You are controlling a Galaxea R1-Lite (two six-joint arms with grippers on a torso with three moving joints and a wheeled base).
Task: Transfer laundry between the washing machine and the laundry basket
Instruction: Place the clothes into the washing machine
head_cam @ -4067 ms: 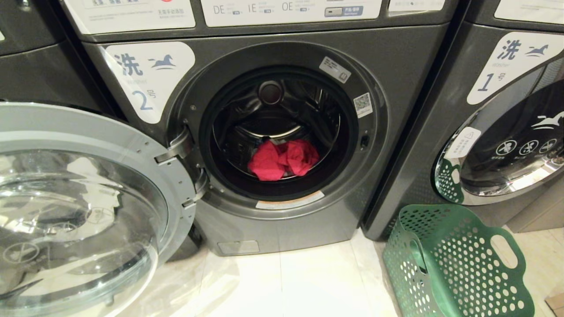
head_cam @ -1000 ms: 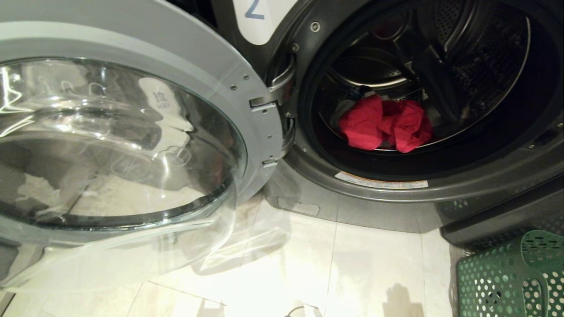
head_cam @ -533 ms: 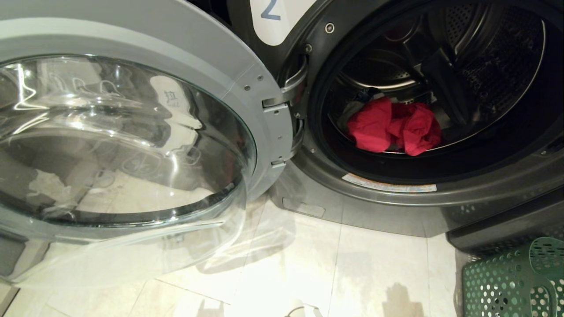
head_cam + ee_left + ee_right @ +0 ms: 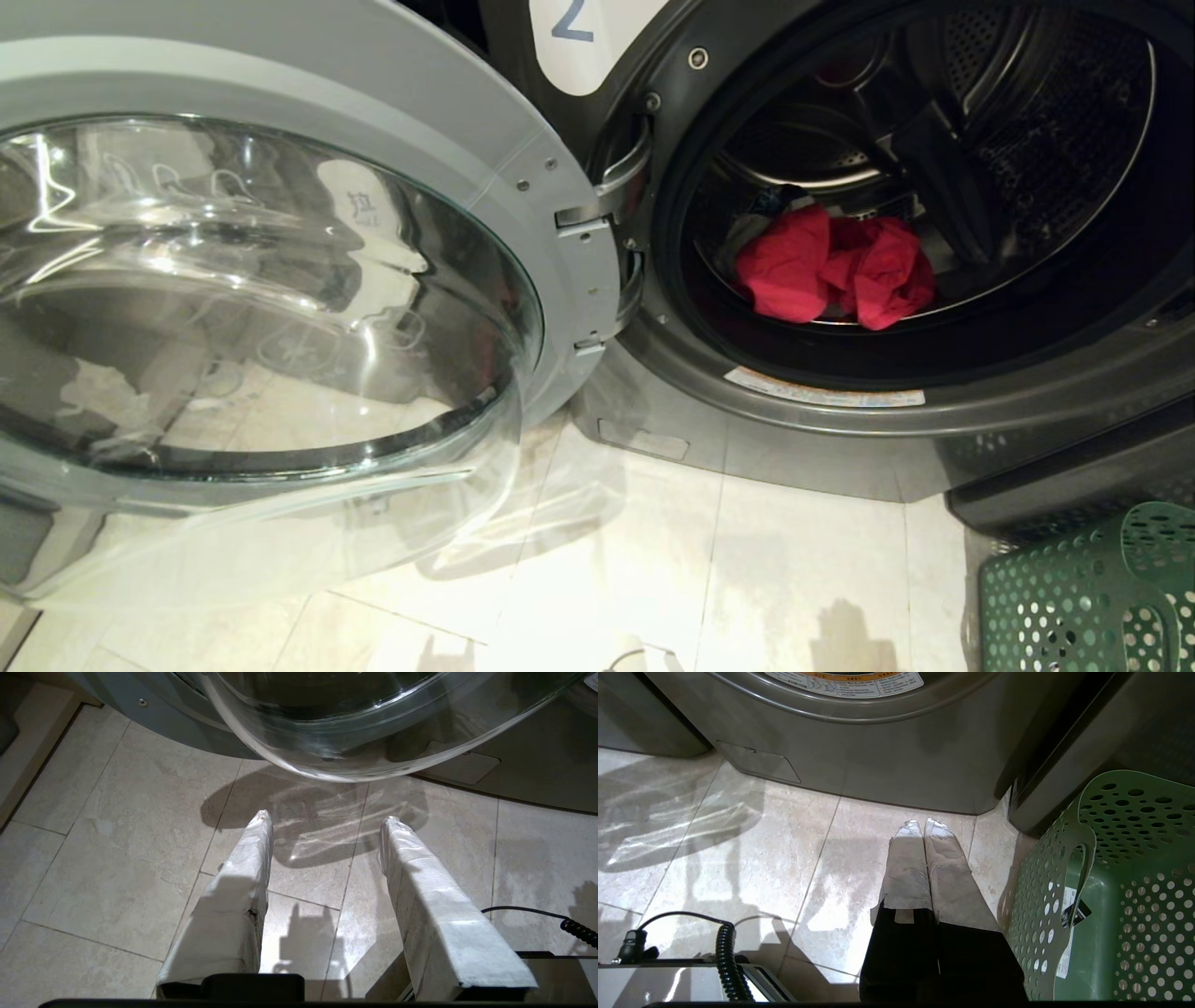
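The washing machine marked 2 stands with its round glass door swung wide open to the left. In the drum lies the laundry: a crumpled red-pink garment with a bit of grey cloth behind it. The green laundry basket stands on the floor at the lower right. Neither arm shows in the head view. My left gripper hangs open and empty over the floor tiles, just below the door glass. My right gripper is shut and empty, low over the floor beside the laundry basket.
The open door overhangs the floor on the left. A second dark machine stands behind the basket. A black coiled cable lies on the robot's base. Pale floor tiles stretch in front of the machine.
Since four seconds ago the camera has come much closer and lower toward the drum; in the last half second the view holds still. The laundry, door and basket have not moved.
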